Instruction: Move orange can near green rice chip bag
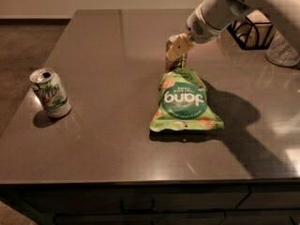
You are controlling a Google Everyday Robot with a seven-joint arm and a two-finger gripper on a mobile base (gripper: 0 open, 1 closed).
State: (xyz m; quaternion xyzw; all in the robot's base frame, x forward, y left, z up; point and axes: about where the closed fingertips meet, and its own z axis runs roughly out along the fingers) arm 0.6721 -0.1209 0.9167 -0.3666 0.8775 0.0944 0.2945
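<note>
Behind green rice chip bag (185, 102), fingers (176, 47) open by orange can (178, 63).

Upright orange can (177, 63) under tool (176, 48), just behind flat green rice chip bag (183, 101)

So the arm (225, 6) is all smooth off-white shell, chunky and rounded like fat plastic tubing, no loose cables showing anywhere. It narrows to a rounded wrist (199, 26) with a greyish patch on its face that looks dotted, maybe a little grille, hard to tell. The hand (177, 50) is over the far middle of the worktop (117, 125); it's way smaller, blocky, and a pale tan-yellow rather than white.
</note>
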